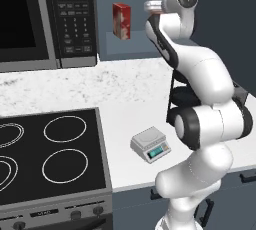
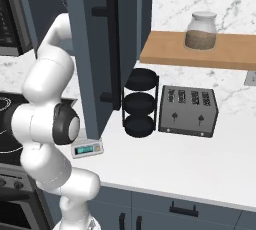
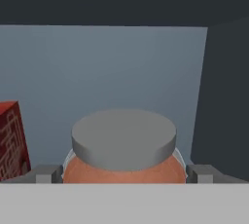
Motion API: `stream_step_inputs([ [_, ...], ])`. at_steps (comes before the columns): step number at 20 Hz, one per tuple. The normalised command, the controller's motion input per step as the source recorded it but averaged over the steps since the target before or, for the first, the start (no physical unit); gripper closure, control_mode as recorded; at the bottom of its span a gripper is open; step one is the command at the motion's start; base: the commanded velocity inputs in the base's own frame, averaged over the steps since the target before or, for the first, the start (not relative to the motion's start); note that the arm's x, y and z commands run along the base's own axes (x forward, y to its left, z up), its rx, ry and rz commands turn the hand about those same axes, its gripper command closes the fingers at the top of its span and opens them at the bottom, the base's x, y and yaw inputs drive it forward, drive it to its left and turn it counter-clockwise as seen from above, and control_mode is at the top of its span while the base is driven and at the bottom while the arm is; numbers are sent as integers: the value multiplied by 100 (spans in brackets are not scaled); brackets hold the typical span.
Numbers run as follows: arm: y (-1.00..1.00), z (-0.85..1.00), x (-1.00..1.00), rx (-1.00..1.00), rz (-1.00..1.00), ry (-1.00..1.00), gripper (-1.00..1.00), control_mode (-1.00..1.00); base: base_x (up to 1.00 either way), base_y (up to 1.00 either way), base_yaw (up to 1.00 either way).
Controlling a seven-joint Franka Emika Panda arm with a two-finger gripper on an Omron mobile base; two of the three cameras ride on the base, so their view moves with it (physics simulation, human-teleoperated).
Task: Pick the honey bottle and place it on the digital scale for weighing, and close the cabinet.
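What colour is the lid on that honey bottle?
Plain grey, seen best in the hand view: honey bottle.

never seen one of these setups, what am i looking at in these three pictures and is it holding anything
It is a white robot arm in a computer-rendered kitchen. Two pictures come from cameras on its base, behind it to the left and right. The third looks out from its hand.

The arm reaches up into an open wall cabinet. In the hand picture the honey bottle, with its grey lid, sits between the two fingers, beside a red-and-white box. Whether the fingers actually grip the bottle cannot be told.

On the counter lie a small digital scale, nothing on it, a black rack and a toaster. A stove and microwave are at the left.
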Motion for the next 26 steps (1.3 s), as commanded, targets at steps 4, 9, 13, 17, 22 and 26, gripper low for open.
stream_step_inputs([
  [4, 0, 0, 18, 0, 0, 0, 100, -100, 0, 0, 0],
  [9, 0, 0, 11, 0, 0, 0, 100, -100, 0, 0, 0],
  [13, 0, 0, 0, 0, 0, 0, 100, -100, 0, 0, 0],
  [17, -6, 0, -46, 0, 0, -13, 100, -100, 0, 0, 0],
  [22, 1, 0, -93, 0, 0, -24, 100, -100, 0, 0, 0],
  [26, 36, 0, -100, 0, 0, -29, 100, -100, 0, 0, 0],
])
